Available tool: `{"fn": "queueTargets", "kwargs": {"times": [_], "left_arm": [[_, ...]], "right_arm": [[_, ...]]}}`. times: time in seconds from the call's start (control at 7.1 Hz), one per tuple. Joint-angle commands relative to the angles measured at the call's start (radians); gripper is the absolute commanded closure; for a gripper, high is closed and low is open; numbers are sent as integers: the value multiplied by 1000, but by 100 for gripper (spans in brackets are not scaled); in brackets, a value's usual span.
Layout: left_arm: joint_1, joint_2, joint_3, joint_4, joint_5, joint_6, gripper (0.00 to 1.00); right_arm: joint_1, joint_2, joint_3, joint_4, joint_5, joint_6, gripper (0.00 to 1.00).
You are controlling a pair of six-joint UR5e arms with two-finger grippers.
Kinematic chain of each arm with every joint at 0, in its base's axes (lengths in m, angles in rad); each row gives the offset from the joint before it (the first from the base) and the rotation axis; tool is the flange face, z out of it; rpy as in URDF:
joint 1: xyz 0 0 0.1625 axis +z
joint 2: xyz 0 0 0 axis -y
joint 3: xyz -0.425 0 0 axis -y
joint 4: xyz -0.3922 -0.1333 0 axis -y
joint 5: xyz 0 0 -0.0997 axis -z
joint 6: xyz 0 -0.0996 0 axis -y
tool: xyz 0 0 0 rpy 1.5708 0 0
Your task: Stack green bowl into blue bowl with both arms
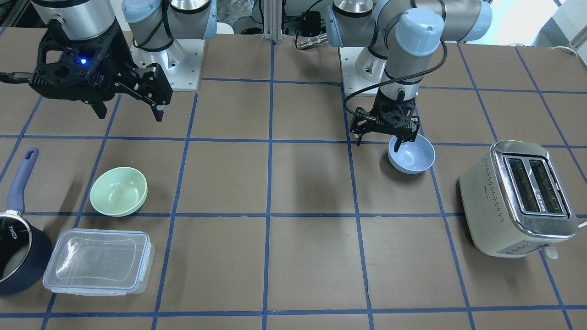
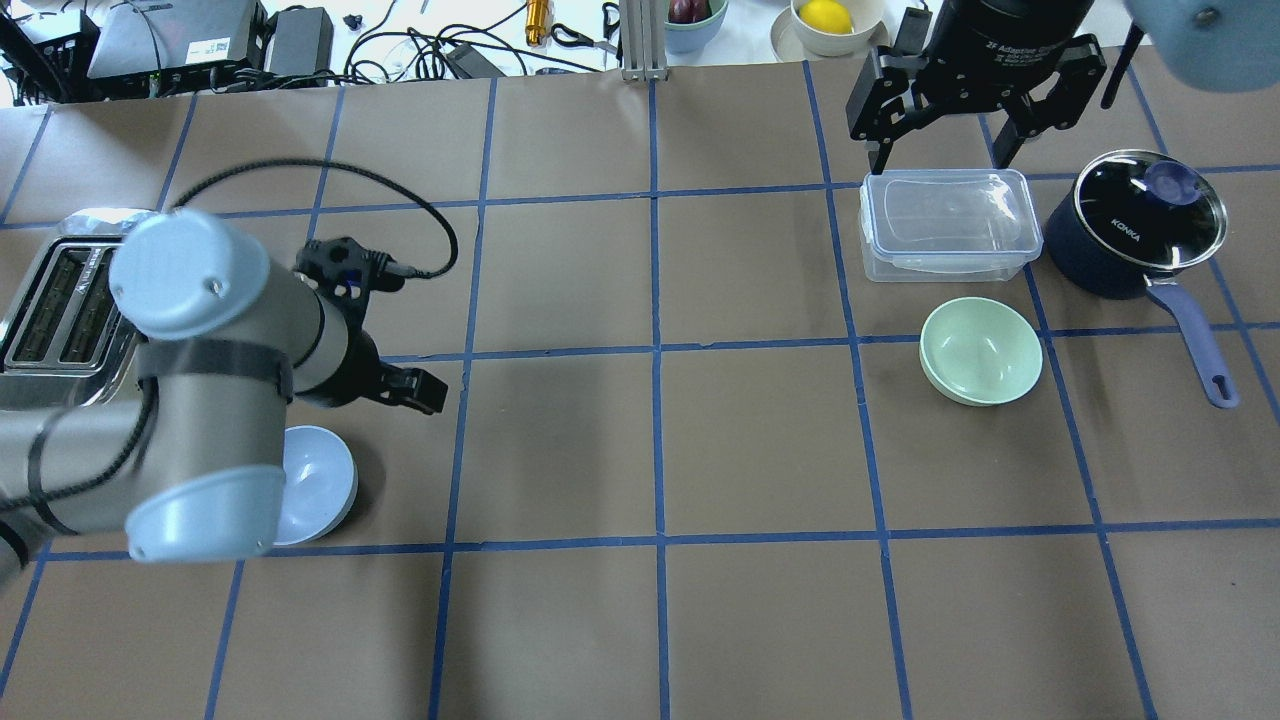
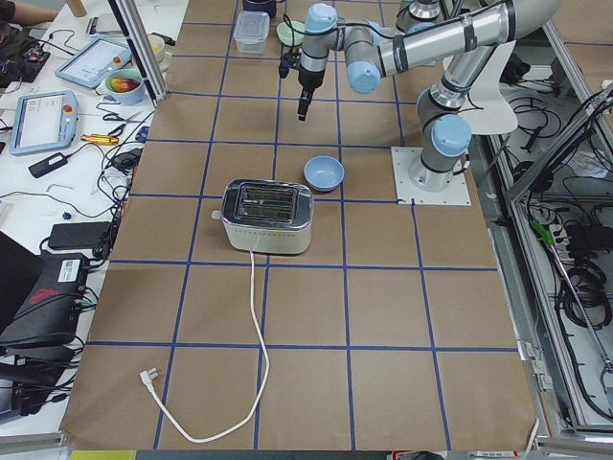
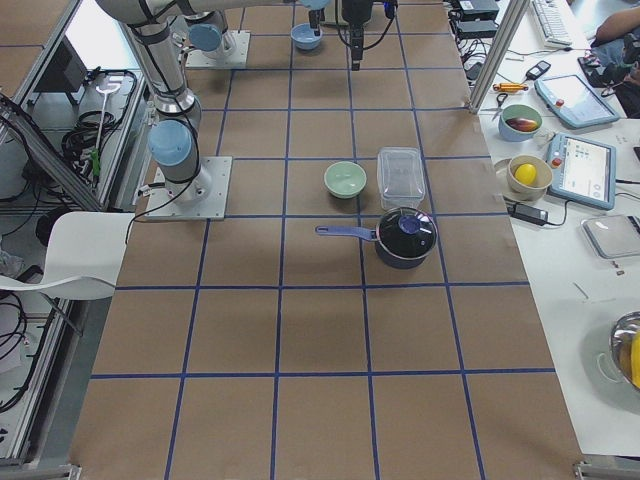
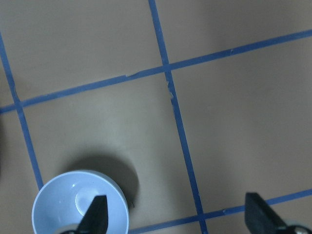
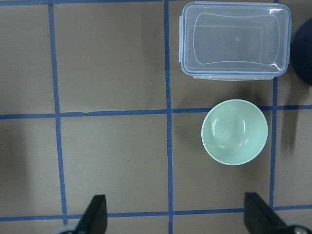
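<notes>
Left end effector (image 5: 178, 219) wide open, well above blue bowl (image 5: 53, 204)

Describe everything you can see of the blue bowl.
The blue bowl is small, round, pale powder-blue, plain and smooth, plastic-looking, with a flat circle at its bottom. It stands upright and empty on the brown table, with the cream toaster nearest, apart from it. Only the table touches it: the left gripper hangs open above it, one finger over its rim in the wrist view.
</notes>
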Motion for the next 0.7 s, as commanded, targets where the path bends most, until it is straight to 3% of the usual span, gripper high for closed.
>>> {"fn": "queueTargets", "kwargs": {"times": [0.0,0.28,0.42,0.56], "left_arm": [[13,23,-169,102,202,-1,0],[110,11,-176,85,219,-4,0],[110,-6,-179,85,219,8,6],[119,-12,-174,87,215,20,29]], "right_arm": [[1,4,-26,13,-4,0,0],[8,6,-35,16,-2,1,0],[8,18,-35,-3,-1,0,0],[8,22,-33,-2,1,-3,0]]}}
